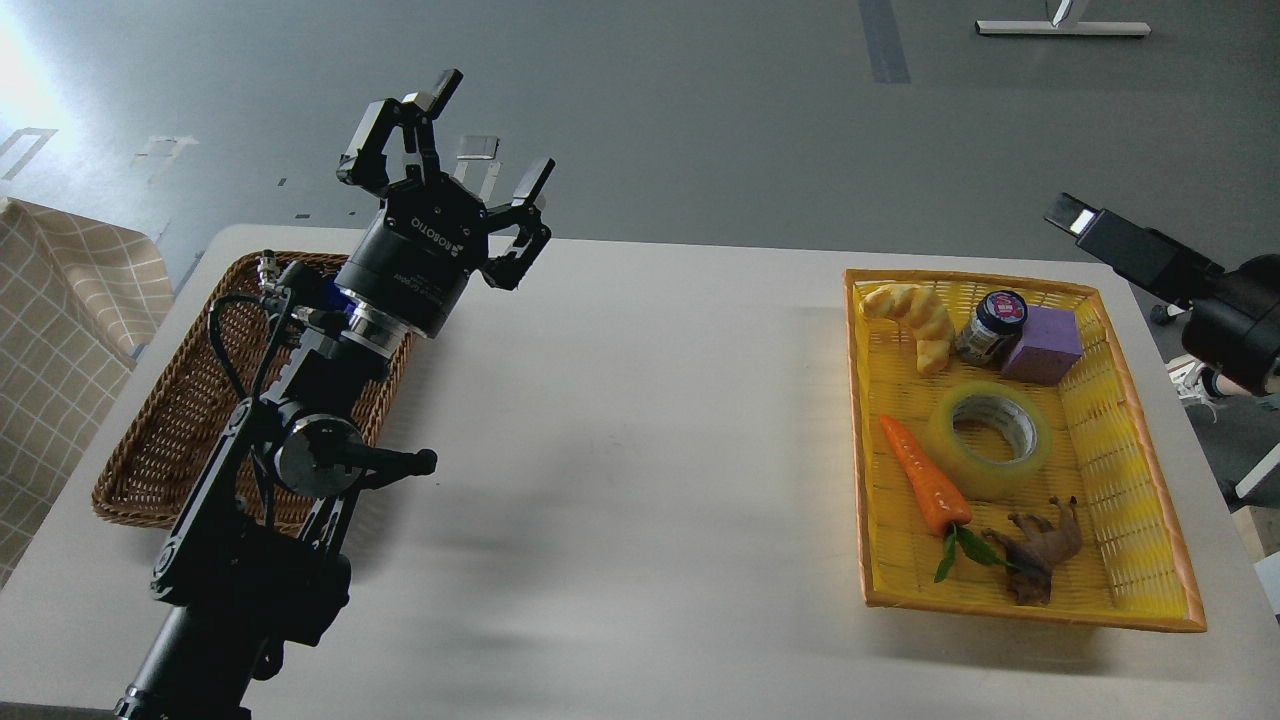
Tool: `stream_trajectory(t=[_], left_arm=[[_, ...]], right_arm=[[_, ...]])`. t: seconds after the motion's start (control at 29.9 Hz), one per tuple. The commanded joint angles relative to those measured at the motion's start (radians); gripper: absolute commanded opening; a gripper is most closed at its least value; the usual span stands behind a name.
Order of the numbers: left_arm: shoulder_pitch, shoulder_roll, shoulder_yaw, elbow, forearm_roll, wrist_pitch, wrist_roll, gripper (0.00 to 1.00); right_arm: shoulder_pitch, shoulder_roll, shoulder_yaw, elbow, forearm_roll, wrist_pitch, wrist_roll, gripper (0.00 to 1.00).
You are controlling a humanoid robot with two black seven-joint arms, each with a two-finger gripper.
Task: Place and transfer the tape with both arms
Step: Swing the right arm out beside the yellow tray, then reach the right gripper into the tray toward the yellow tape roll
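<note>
Looking from the head: one view only, facing forward and down over a pale desk [620,420].
Left tool [455,140]: raised above the desk's far left part, fingers spread wide apart and pointing up, nothing between them.
Left arm [300,450]: black, coming up from the near left corner, partly covering the wicker tray.
Wicker tray [160,440]: brown, rectangular, along the desk's left edge.
Right tool [1075,218]: beyond the desk's right edge near the far right corner; seen as a dark block with a light tip, so whether it is apart or together cannot be told.
Yellow basket [1140,470]: rectangular, along the desk's right edge.
Tape [990,440]: lying flat in the middle of the yellow basket, core ring facing up, well apart from both tools.
Carrot [925,480]: just left of the tape, leaves toward the near edge.
Brown toy animal [1040,550]: at the basket's near end.
Far end of basket: yellow bread-like piece [915,320], dark jar [992,325], purple block [1042,345].
</note>
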Motion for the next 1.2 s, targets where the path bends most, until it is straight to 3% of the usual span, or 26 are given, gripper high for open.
stream_trajectory(t=[0.0,0.27,0.57,0.7,0.8,0.84,1.17], left_arm=[[0.0,0.0,-0.002,0.0,0.003,0.001,-0.001,0.98],[-0.002,0.001,-0.003,0.0,0.003,0.002,-0.001,0.98],[0.002,-0.015,-0.003,0.0,0.005,0.002,-0.001,0.98],[0.003,-0.016,-0.002,0.0,0.005,0.002,-0.001,0.98],[0.003,-0.019,0.0,-0.002,0.005,0.004,-0.001,0.98],[0.003,-0.02,0.0,0.0,0.005,0.004,-0.001,0.98],[0.009,-0.025,0.0,-0.002,0.005,0.004,-0.001,0.98]], right_arm=[[-0.027,0.001,0.022,-0.02,0.002,-0.011,0.097,1.0],[-0.046,0.021,0.189,-0.069,0.009,-0.013,0.097,1.0],[-0.115,0.076,0.196,-0.1,-0.014,-0.011,0.088,0.99],[-0.129,0.067,0.17,-0.091,-0.135,-0.007,0.005,0.99],[-0.132,0.059,0.143,-0.097,-0.314,-0.001,-0.111,0.99],[-0.13,0.052,0.14,-0.097,-0.356,0.002,-0.128,0.99],[-0.07,0.041,-0.036,-0.123,-0.464,0.027,-0.116,0.99]])
